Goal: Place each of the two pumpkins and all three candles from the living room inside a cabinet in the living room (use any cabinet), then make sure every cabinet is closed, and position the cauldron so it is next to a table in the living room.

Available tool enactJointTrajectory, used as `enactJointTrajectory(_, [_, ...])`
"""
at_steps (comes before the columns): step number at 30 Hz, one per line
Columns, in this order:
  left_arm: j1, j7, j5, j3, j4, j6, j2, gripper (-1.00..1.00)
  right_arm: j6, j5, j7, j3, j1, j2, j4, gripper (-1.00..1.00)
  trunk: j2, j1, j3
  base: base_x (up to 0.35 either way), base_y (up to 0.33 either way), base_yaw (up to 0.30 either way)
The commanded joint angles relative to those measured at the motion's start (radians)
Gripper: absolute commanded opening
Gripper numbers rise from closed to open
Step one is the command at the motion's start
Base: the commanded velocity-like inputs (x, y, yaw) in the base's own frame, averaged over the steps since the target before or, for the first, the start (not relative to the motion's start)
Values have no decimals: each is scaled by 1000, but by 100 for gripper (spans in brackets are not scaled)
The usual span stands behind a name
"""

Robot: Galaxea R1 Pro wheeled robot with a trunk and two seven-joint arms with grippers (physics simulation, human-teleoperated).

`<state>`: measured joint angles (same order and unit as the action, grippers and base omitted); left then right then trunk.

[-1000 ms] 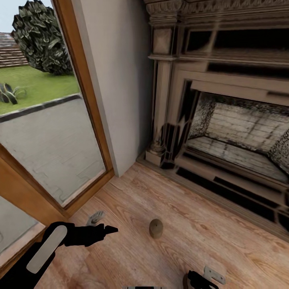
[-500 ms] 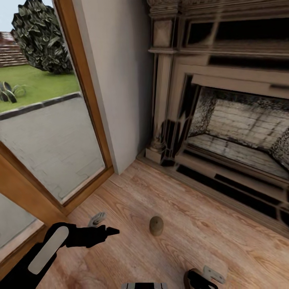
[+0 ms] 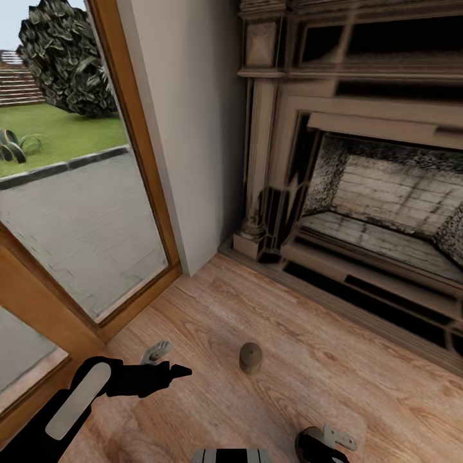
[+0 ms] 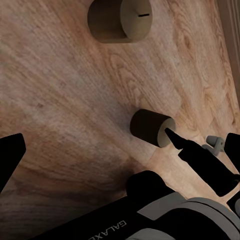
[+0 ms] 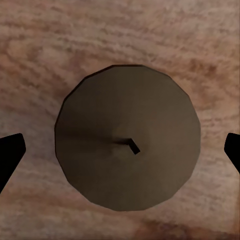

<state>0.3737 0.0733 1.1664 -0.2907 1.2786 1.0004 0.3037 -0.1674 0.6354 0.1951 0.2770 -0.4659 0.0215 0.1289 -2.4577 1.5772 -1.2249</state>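
Two short brown candles stand on the wood floor. One candle (image 3: 250, 357) stands in the open between my arms, seen again as the nearer candle. The other candle (image 5: 125, 150) sits directly below my right gripper (image 5: 123, 149), whose fingers are spread wide on either side without touching it; the left wrist view shows this candle (image 4: 151, 127) beside a right fingertip (image 4: 176, 141). My left gripper (image 3: 172, 359) hovers open and empty, left of the first candle. Pumpkins, cabinet, table and cauldron are out of view.
A tall wood-framed glass window (image 3: 77, 212) runs along the left. A stone fireplace (image 3: 360, 193) with a raised hearth edge fills the right and back. A white wall corner (image 3: 186, 161) stands between them. Wood floor (image 3: 308, 360) lies open ahead.
The whole view has drifted slightly, so the camera moved. My right gripper has shifted a little at the bottom edge above its candle. Both candles stay where they were.
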Motion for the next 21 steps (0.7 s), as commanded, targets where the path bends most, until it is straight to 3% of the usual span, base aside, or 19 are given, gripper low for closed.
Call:
enactJointTrajectory(1, [1,8,9,-2,1,1,1,100,-3,9,4,9,0,0,0,100,0,0,-1,0,0,0])
enactJointTrajectory(9, [1,8,9,-2,1,1,-1,100,-4,9,4,8,0,0,0,100,-42,23,-20,0,0,0])
enactJointTrajectory(21, [1,7,9,-2,1,1,-2,100,-27,9,4,10,0,0,0,100,-43,24,-27,0,0,0])
